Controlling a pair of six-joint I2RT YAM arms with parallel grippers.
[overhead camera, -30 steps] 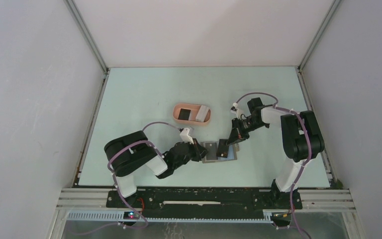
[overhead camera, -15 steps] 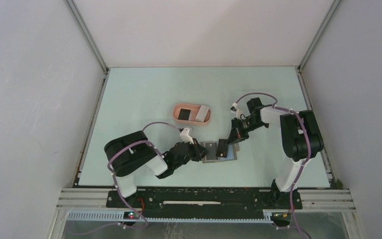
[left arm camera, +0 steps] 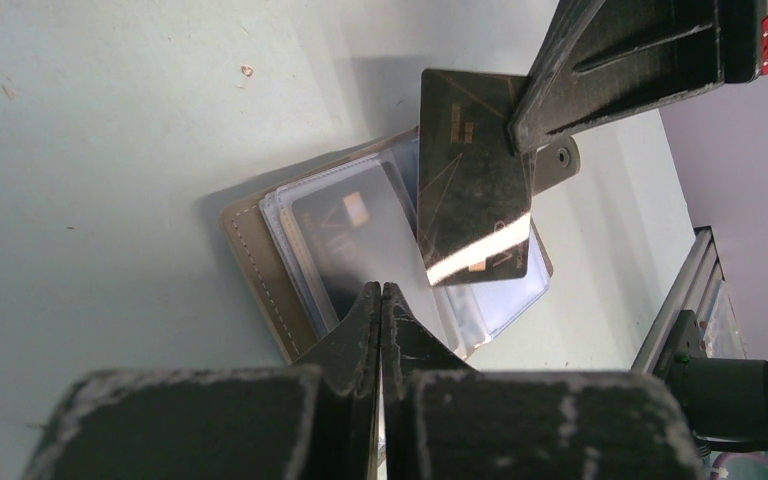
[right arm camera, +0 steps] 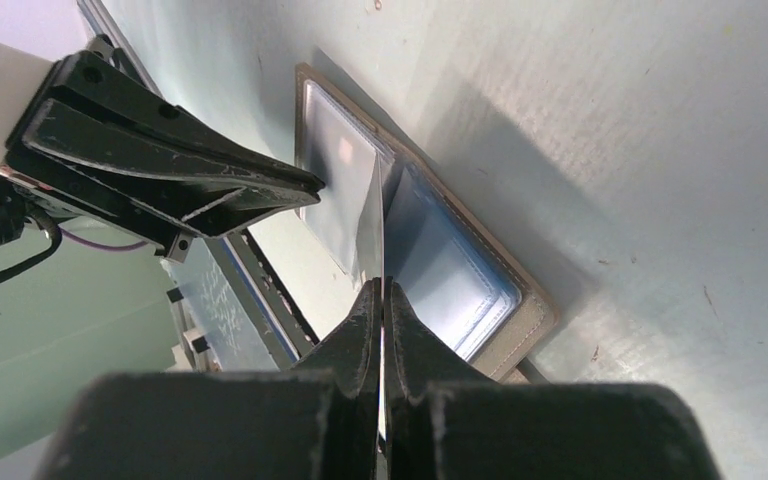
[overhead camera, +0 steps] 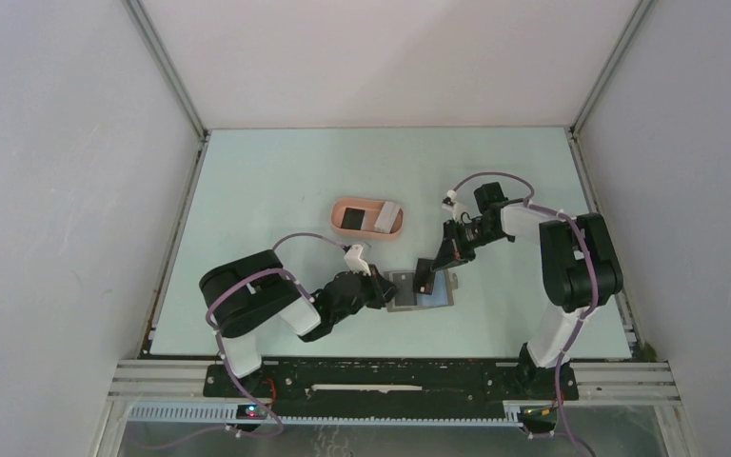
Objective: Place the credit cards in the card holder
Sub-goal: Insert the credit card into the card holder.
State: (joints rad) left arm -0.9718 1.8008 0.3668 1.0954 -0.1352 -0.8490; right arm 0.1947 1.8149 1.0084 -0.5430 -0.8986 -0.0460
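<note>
Overhead, pale-green table (overhead camera: pixel 276 181), white walls (overhead camera: pixel 390 57).

A grey wallet (overhead camera: pixel 441 297) is laid open on the pale green table (overhead camera: pixel 276 181), close to the near edge and slightly right of its middle. Clear plastic sleeves (left arm camera: pixel 295 215) are seen inside it, framed by a stitched tan border (left arm camera: pixel 255 265). The table is enclosed by white walls (overhead camera: pixel 67 190) at the left, far and right edges, and a metal rail (overhead camera: pixel 390 369) is fixed along the near edge.
</note>
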